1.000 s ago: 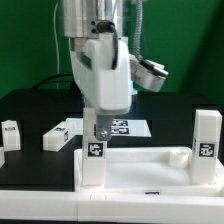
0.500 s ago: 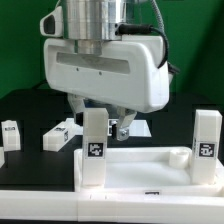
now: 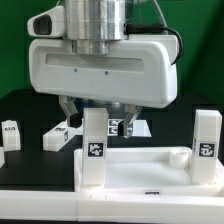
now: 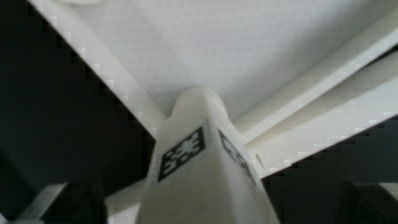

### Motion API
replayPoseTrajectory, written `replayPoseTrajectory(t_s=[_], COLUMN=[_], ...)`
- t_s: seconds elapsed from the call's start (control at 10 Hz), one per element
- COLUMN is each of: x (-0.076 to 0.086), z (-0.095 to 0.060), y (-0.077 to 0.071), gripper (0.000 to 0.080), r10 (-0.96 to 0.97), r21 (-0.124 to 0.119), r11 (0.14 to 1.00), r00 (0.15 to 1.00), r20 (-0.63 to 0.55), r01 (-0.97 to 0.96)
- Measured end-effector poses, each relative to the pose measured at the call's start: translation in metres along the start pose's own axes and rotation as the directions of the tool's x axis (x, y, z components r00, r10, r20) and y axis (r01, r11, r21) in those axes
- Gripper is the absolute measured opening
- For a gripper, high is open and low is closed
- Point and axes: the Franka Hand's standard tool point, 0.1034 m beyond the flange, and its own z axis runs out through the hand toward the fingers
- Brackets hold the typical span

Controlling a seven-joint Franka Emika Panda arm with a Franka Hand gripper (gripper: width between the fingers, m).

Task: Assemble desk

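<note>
The gripper (image 3: 97, 112) now faces the exterior view broadside and fills the upper half of the frame. One second ago it showed its narrow side. Half a second ago it was already turned, but it appeared narrower. Its fingers (image 3: 68, 108) stand apart, one on each side of the left leg (image 3: 93, 150), and are clear of it as far as this view shows. This leg stands upright at the lower-left corner of the tabletop (image 3: 145, 168), which lies across the bottom of the frame. The leg has not moved across the three frames. Read the turn as a wrist reset for a fresh grasp, probably to screw this leg further in. The right leg (image 3: 207, 135) stands at the right edge. Two loose legs (image 3: 62, 133) rest at centre left, and the marker board (image 3: 137, 127) lies behind the gripper. In the wrist view you look down the left leg onto the tabletop.
</note>
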Motion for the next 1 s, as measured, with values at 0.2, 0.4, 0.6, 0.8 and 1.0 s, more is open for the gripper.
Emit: replayPoseTrajectory(t_s=[0.2,0.4,0.6,0.8,1.0], x=[-0.0001,0.0008,0.0012,0.0012,0.0012], z=[-0.0005,-0.0008,-0.0008,-0.0006,-0.0007], y=[-0.0012,0.0003,0.0019,0.0020,0.0020], gripper=[0.0649,0.0649,0.0649,0.0385,0.0288], r10=[-0.121,-0.302,-0.453,-0.465,-0.457], r21=[-0.008,-0.013,-0.014,-0.013,-0.013], r11=[0.993,0.953,0.891,0.885,0.890], r00=[0.993,0.953,0.891,0.886,0.890], r20=[-0.002,-0.002,0.000,0.000,0.000], r01=[0.121,0.302,0.453,0.465,0.457])
